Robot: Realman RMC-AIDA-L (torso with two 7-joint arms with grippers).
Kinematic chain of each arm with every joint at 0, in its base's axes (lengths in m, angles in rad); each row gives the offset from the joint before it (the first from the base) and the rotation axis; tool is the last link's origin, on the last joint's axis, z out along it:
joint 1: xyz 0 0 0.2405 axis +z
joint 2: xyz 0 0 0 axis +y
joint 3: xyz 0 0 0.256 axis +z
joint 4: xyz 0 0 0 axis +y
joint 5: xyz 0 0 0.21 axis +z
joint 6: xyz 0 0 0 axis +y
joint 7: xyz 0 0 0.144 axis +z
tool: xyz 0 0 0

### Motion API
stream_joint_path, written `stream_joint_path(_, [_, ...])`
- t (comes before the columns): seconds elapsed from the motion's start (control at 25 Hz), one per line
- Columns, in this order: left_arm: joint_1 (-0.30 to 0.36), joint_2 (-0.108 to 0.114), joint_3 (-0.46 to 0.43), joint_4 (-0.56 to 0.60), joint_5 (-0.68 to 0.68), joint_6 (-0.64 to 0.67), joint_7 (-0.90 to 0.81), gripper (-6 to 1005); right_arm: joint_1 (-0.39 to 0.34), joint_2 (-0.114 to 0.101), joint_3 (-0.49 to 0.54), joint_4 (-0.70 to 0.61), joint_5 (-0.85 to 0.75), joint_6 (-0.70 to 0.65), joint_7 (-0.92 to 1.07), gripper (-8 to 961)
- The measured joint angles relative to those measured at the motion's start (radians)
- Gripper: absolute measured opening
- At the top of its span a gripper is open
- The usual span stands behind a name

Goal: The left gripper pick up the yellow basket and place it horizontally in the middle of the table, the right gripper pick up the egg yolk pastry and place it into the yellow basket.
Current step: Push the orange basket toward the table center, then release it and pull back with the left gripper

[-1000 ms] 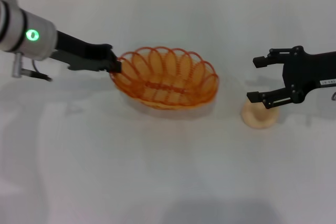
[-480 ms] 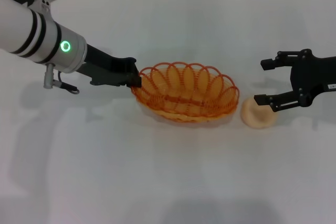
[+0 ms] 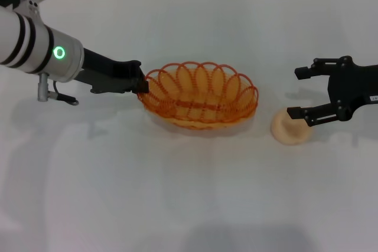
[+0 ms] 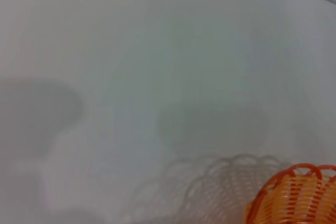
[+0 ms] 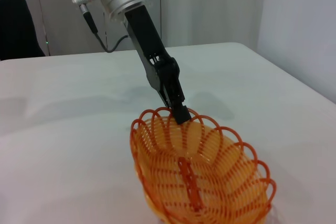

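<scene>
Yellow basket [image 3: 199,95]: oval, orange-amber, translucent wire with a looped scalloped rim; sits long side across near the middle of the table [image 3: 189,193], open side up.
Basket, other views: right wrist view shows its full bowl and ribbed floor [image 5: 199,174]; left wrist view shows only one end of the rim [image 4: 294,195], with its pale shadow on the white surface beside it.
Left gripper [image 3: 140,84]: at the basket's left end, fingers closed on the rim there; the right wrist view shows the black fingertips [image 5: 179,113] pinching a rim loop.
Left arm: black forearm leading back to a white-and-black banded segment with a lit green ring light [image 3: 59,52]; reaches in from the robot's left.
Egg yolk pastry [image 3: 289,128]: small round pale cream bun; rests on the table to the right of the basket, near it but apart.
Right gripper [image 3: 300,93]: black claw, fingers spread apart, holding nothing; the nearer finger overlaps the pastry's top edge in the head view, contact cannot be told.
Table: plain white, carries soft shadows of both arms.
</scene>
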Motion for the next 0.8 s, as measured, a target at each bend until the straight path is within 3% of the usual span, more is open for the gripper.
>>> stream_joint_path(0.68, [-0.002, 0.001, -0.003, -0.013, -0.007, -0.005, 0.009, 61, 0.0, 0.003, 0.0, 0.002, 0.0, 0.011, -0.02, 830])
stream_joint_path(0.8, [-0.001, 0.002, 0.0, -0.014, -0.025, 0.001, 0.01, 122, 0.001, 0.003, 0.001, 0.002, 0.0, 0.012, -0.024, 829])
